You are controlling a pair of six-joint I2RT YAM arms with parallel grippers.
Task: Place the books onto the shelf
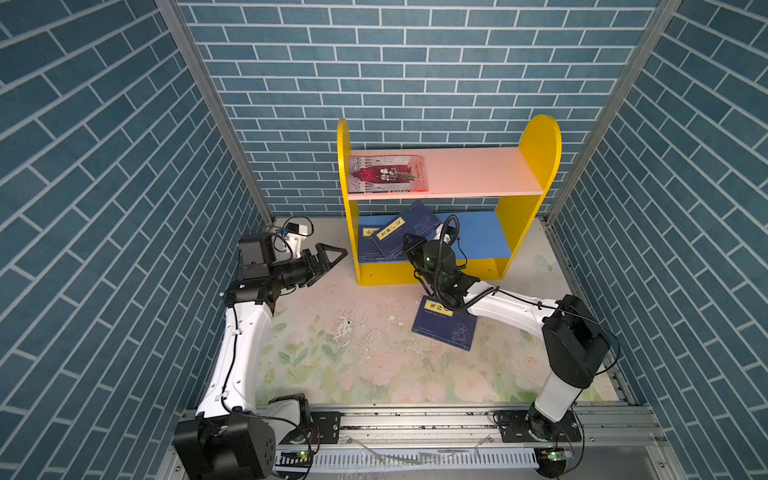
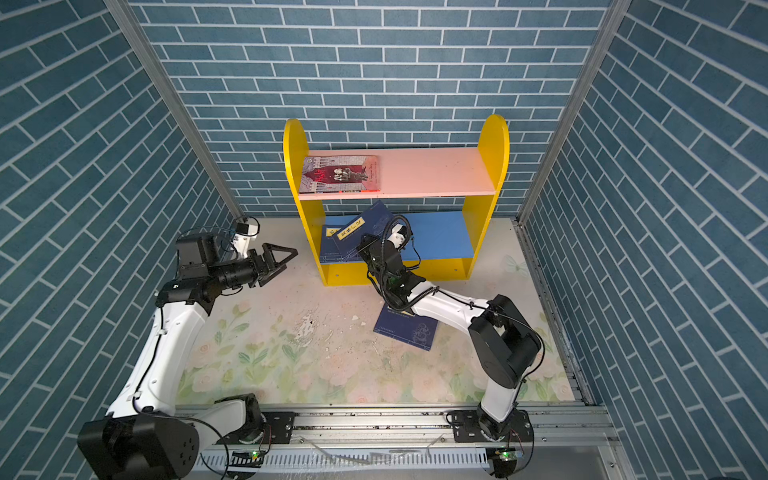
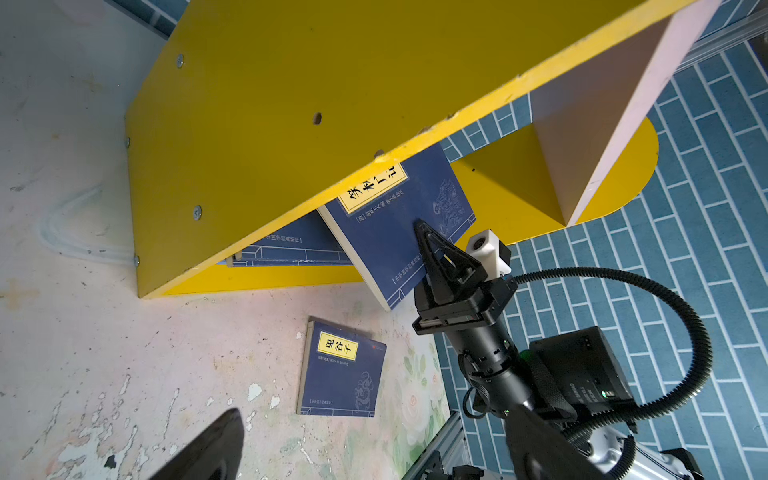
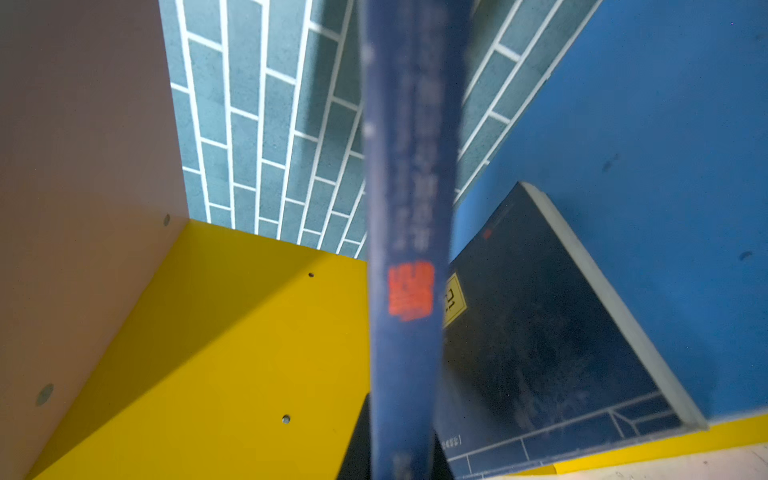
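The right gripper (image 3: 422,232) is clamped on the held book (image 1: 409,226), tilted in the lower tier of the shelf (image 1: 536,166), over a flat book (image 1: 368,247). The left gripper (image 1: 338,259) has its jaws apart, left of the shelf. A loose book (image 1: 444,328) lies in front of the shelf.

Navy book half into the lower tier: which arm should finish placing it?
Right. The right gripper is shut on that navy book at the blue lower board; the left gripper hangs open outside the yellow side panel.

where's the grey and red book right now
In both top views the grey-and-red book lies flat on the pink upper board of the shelf, at its left end beside the yellow side panel.
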